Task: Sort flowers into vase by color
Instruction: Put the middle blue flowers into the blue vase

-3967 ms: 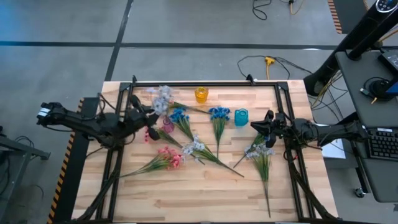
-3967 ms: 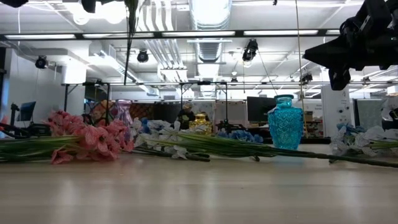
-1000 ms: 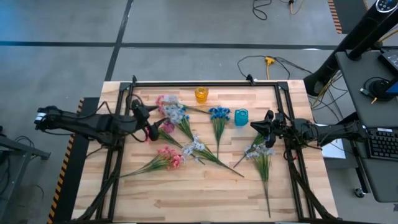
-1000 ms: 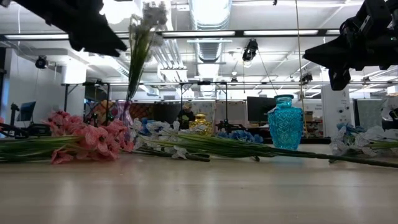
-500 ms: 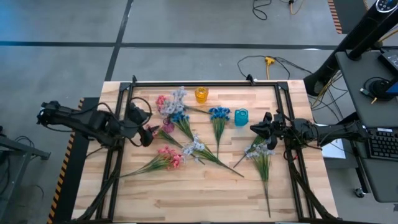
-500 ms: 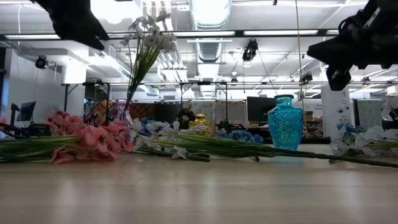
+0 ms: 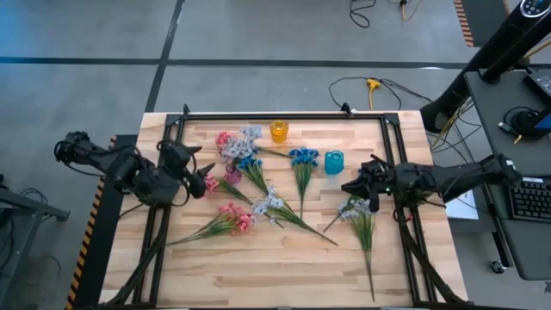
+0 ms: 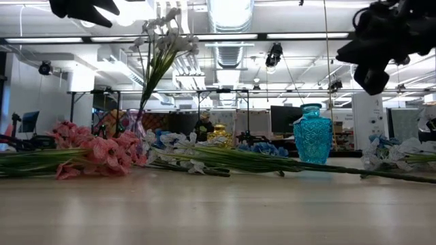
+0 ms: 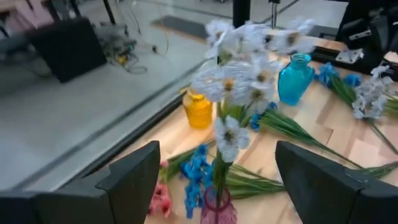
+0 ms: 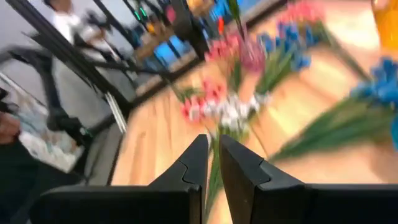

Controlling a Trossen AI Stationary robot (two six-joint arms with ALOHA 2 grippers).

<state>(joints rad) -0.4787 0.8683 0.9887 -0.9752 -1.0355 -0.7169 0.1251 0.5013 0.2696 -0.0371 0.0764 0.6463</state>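
Now, far left, the left tool hangs spread wide over the worktop edge with nothing in it, just clear of the white sprig standing upright in the pink vase, a pink sprig lying in front. Mid-worktop, blue sprigs and a white sprig lie flat near the yellow vase and blue vase. Over on the right, the right tool is pinched shut and empty, hovering above another white sprig.

Two dark, jointed arms, each ending in a black two-fingered claw.
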